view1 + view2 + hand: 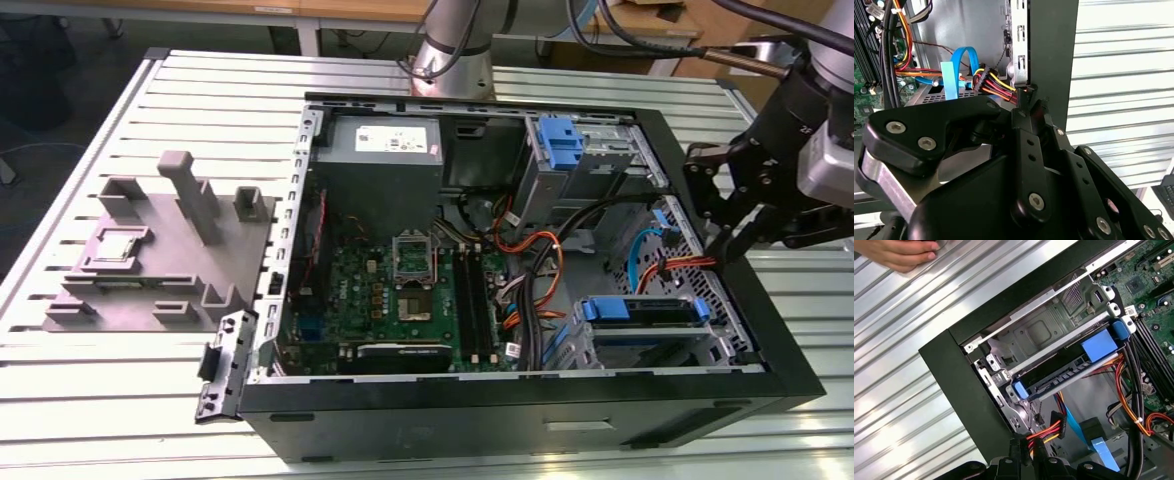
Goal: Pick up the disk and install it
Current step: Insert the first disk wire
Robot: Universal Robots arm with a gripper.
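Observation:
The disk sits in a drive bay inside the open computer case, at the exterior view's right, with its blue rails showing. In the first wrist view the disk lies slotted between metal bay rails, a blue tab at each end. My gripper hangs at the case's right wall, just behind the bay. Its fingers are slightly open with nothing between them, and the gripper is close to a connector with red, yellow and black wires. In the first wrist view the gripper is a short way from the disk.
A tall blue bracket stands in the upper bay. Orange and blue cables run between the bays and the motherboard. A grey fixture lies on the slatted table at the exterior view's left. A hand rests on the table beside the case.

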